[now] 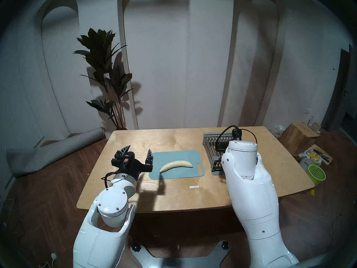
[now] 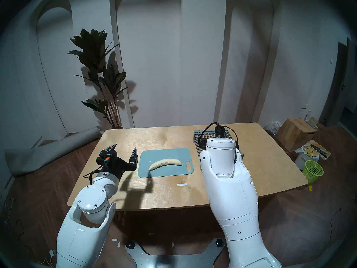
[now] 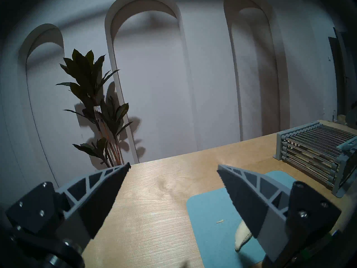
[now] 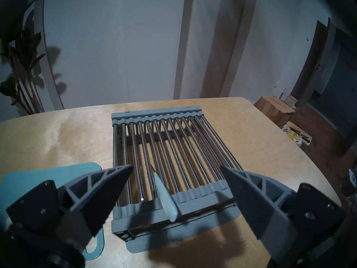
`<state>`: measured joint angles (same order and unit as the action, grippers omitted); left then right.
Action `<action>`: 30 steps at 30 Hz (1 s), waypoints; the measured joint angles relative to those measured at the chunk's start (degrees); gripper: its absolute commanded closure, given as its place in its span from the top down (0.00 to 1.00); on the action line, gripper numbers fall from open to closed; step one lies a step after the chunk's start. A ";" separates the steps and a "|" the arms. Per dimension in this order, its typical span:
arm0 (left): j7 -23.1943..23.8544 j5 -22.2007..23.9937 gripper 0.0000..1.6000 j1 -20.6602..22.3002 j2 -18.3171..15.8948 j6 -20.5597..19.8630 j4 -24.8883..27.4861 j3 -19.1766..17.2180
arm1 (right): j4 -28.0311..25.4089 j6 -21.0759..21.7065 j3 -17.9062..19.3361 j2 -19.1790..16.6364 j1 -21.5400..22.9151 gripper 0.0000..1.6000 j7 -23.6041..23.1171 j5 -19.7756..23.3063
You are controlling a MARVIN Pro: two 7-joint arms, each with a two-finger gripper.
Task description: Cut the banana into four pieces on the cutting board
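The peeled, whole banana [image 1: 176,164] lies curved across the pale blue-grey cutting board [image 1: 173,155] at the table's middle. My left gripper [image 1: 139,148] hovers open and empty just left of the board's left edge. In the left wrist view, the banana's tip [image 3: 242,238] shows behind the right finger, on the board [image 3: 208,213]. My right gripper [image 4: 176,166] is open and empty above the near end of the grey rack [image 4: 164,145]. A knife with a pale handle [image 4: 166,201] lies on the rack between the fingers. My right forearm hides this gripper in the head views.
The grey slatted rack [image 1: 210,143] stands right of the board. A white tape strip [image 1: 194,187] lies on the wooden table [image 1: 173,138] in front of the board. On the floor at right are a green basket [image 1: 316,173] and a cardboard box [image 1: 297,134].
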<state>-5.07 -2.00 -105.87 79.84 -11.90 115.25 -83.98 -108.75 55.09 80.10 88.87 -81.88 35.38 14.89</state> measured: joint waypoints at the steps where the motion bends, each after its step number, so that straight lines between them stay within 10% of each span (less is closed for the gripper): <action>1: 0.00 0.00 1.00 0.00 0.00 0.00 0.00 0.00 | 0.00 -0.03 -0.09 0.02 -0.05 1.00 -0.02 0.00; 30: 0.01 0.00 1.00 0.00 0.00 -0.01 0.02 0.00 | 3.94 -2.97 2.58 2.15 -1.69 1.00 -0.35 3.70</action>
<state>-5.06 -2.00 -105.87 79.84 -11.91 115.26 -83.98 -104.81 52.12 82.67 91.02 -83.58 35.03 18.59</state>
